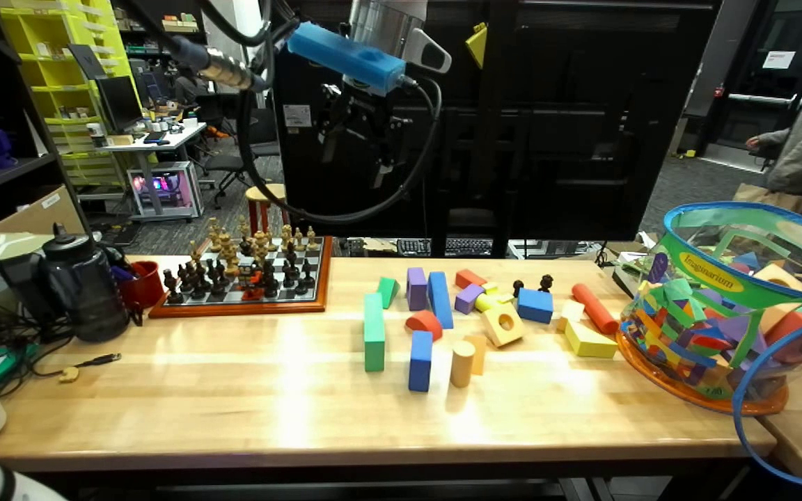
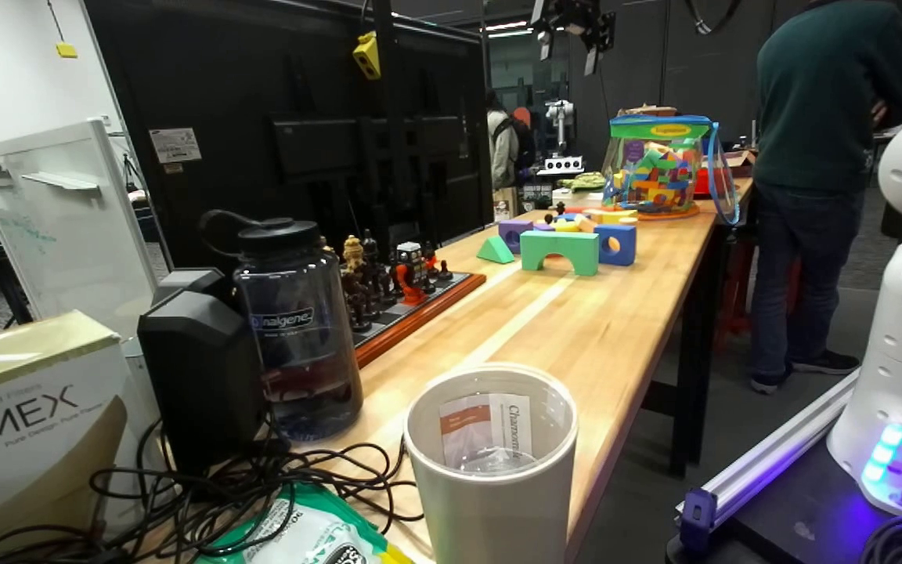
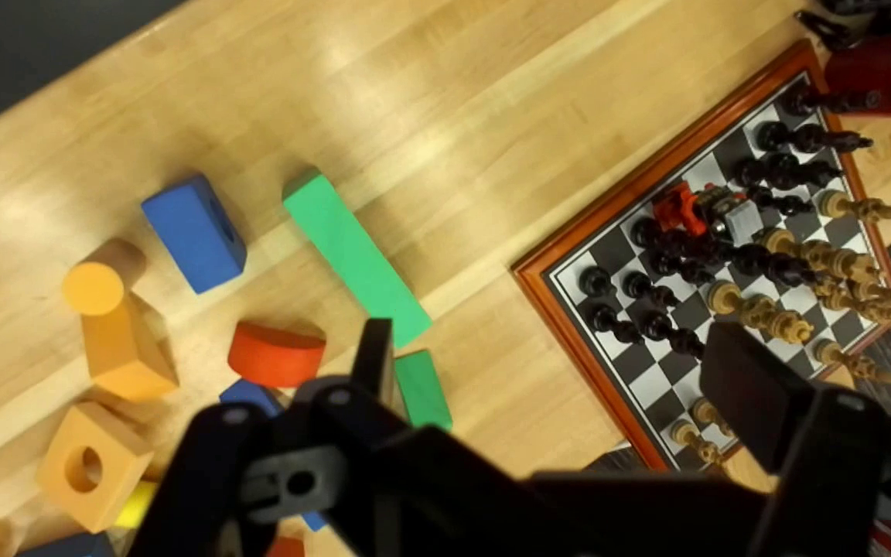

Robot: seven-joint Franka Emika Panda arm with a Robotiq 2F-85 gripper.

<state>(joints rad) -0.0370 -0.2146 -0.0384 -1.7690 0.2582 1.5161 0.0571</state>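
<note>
Green arch [image 3: 356,259]; stands on both feet, presumably for steadiness; blue block [image 3: 192,236] near; gripper [image 3: 558,352] fingers apart, nothing held; well above table [image 3: 453,131]

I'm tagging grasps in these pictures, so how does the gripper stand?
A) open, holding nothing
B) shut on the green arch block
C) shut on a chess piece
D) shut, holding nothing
A, since the fingers of the gripper stand wide apart in the wrist view, with nothing held between them.

"Imaginarium" on block tub [image 1: 711,271], "nalgene" on bottle [image 2: 294,352], "CHEMEX" on box [image 1: 8,268], "Chamom…" on packet [image 2: 486,427]
</note>
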